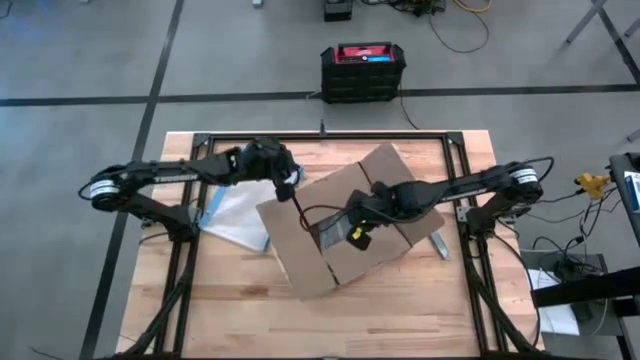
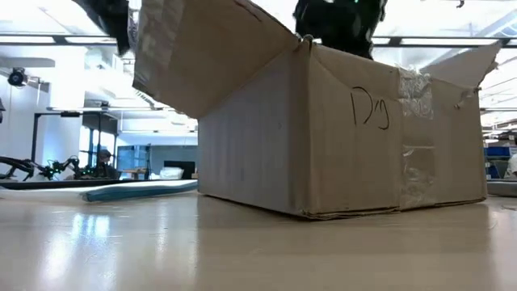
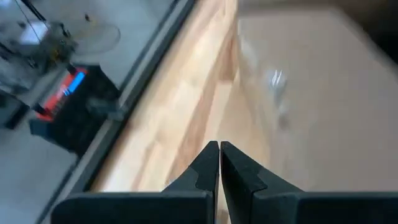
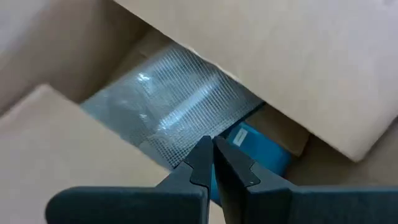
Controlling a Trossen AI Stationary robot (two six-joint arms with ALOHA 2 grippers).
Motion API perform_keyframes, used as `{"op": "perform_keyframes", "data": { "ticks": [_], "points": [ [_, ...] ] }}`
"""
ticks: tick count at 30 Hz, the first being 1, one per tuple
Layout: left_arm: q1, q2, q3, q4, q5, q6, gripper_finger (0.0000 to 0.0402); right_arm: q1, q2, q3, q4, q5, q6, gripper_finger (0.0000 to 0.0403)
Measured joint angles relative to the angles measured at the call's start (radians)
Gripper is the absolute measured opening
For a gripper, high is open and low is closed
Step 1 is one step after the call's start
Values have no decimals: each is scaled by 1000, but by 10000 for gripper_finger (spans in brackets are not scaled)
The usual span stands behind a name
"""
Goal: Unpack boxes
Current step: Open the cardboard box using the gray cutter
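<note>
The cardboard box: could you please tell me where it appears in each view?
High view: box at table centre, under the right hand.
Low view: fills the middle and right, flap raised.
Left wrist view: upper right.
Right wrist view: flaps around the opening.
Shared landmark: clear tape, also in the left wrist view.

Black crate (image 1: pixel 363 70) with red top on grey floor beyond the table's far edge. Clear blue-edged bag (image 1: pixel 232 213) flat on wooden table (image 1: pixel 400 310), toward its left side. Cables (image 1: pixel 455 25) on floor farther back. Yellow connector (image 1: pixel 590 183) off to the right. Mesh-wrapped packet (image 4: pixel 171 109) beside blue item (image 4: pixel 258 149).
</note>
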Motion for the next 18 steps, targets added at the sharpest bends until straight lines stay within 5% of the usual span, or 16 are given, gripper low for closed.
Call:
{"op": "perform_keyframes", "data": {
  "ticks": [9, 18],
  "points": [
    [-53, 2, -159, 119, 108, -66, 0, -18, 169, 12, 87, 23, 4, 0],
    [-183, 9, -278, 342, 89, -168, 0, -88, 77, 58, 96, 131, -124, 0]
  ]
}}
